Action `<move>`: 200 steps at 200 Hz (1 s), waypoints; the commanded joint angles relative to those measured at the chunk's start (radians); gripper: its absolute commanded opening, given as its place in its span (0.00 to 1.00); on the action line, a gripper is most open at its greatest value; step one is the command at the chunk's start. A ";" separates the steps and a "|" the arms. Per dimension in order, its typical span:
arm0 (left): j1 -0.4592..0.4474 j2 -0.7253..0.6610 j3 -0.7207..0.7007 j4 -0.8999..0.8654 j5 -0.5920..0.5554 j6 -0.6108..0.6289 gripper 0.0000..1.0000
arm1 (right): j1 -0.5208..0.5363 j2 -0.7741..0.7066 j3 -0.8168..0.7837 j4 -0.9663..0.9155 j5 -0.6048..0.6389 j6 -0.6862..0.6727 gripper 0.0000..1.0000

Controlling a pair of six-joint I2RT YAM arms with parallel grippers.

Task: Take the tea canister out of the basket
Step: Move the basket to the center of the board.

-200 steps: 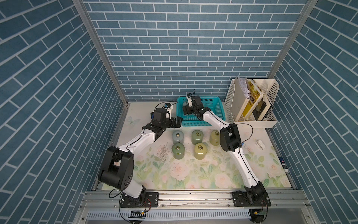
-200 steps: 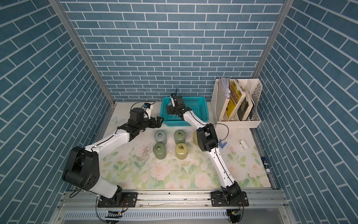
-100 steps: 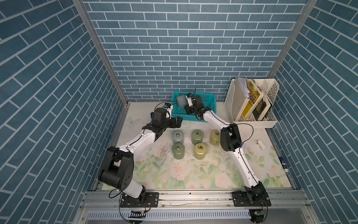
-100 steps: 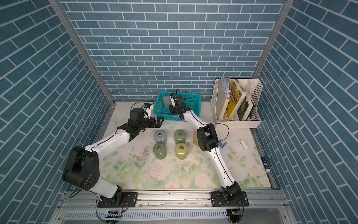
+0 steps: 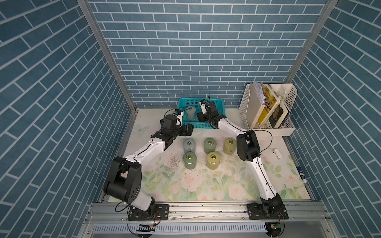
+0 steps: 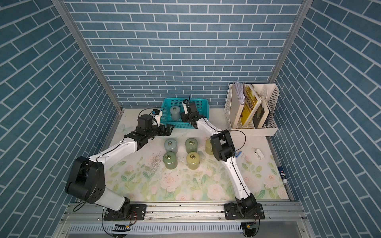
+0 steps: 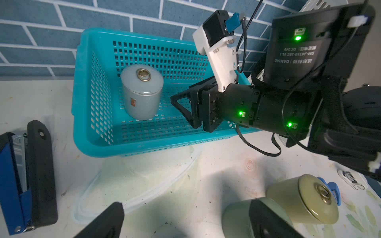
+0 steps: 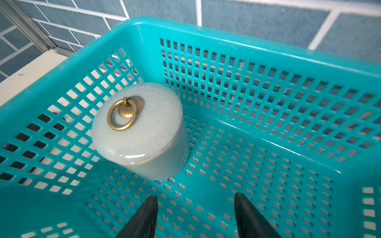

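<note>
— How many tea canisters do you count?
— Six. One pale grey tea canister [image 7: 141, 96] stands upright in the teal basket [image 5: 218, 102], towards its left end and close to the mesh wall. It has a brass ring on the lid. The other five canisters [image 5: 209, 145] stand on the floral tabletop [image 5: 206, 185] in front of the basket, three in the back row and two nearer the arms.
— Colours?
— One grey-blue, two green, two yellowish.
— And the grippers?
— Two. The right gripper [image 8: 195, 201] is down inside the basket, just beside the tea canister and not touching it. Its jaws stand apart with only mesh floor between them. The left gripper [image 5: 188, 131] hangs over the table at the basket's front wall, jaws wide apart and holding nothing.
— Anything else?
— One white file rack [image 5: 245, 107] to the right of the basket, with books and papers in it. One blue and black stapler [image 7: 26, 175] lies on the table near the left gripper, seen in the left wrist view
</note>
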 commanded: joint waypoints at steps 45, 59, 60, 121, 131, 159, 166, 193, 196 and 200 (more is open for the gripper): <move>0.001 -0.028 0.002 0.003 -0.014 0.010 1.00 | 0.004 -0.253 -0.367 0.019 0.040 -0.075 0.62; 0.001 -0.029 0.003 0.003 -0.010 0.009 1.00 | -0.001 -0.297 -0.422 0.015 0.064 -0.084 0.62; 0.001 -0.028 0.003 0.003 -0.010 0.009 1.00 | 0.000 -0.299 -0.425 0.015 0.066 -0.085 0.62; 0.000 -0.046 -0.006 -0.001 -0.017 0.005 1.00 | -0.034 -0.442 -0.633 0.021 0.129 -0.081 0.62; 0.000 -0.050 -0.009 -0.002 -0.018 0.006 1.00 | -0.047 -0.457 -0.655 0.016 0.138 -0.072 0.62; 0.000 -0.051 -0.007 -0.004 -0.020 0.006 1.00 | -0.080 -0.493 -0.695 0.005 0.152 -0.055 0.62; 0.001 -0.052 -0.007 -0.004 -0.018 0.005 1.00 | -0.088 -0.498 -0.694 -0.004 0.157 -0.055 0.62; 0.000 -0.053 -0.004 -0.003 -0.018 0.003 1.00 | -0.128 -0.503 -0.695 -0.036 0.167 -0.061 0.62; 0.000 -0.053 -0.004 -0.003 -0.019 0.003 1.00 | -0.134 -0.503 -0.695 -0.039 0.166 -0.061 0.62; 0.000 -0.052 -0.004 -0.003 -0.018 0.003 1.00 | -0.141 -0.502 -0.695 -0.043 0.163 -0.062 0.62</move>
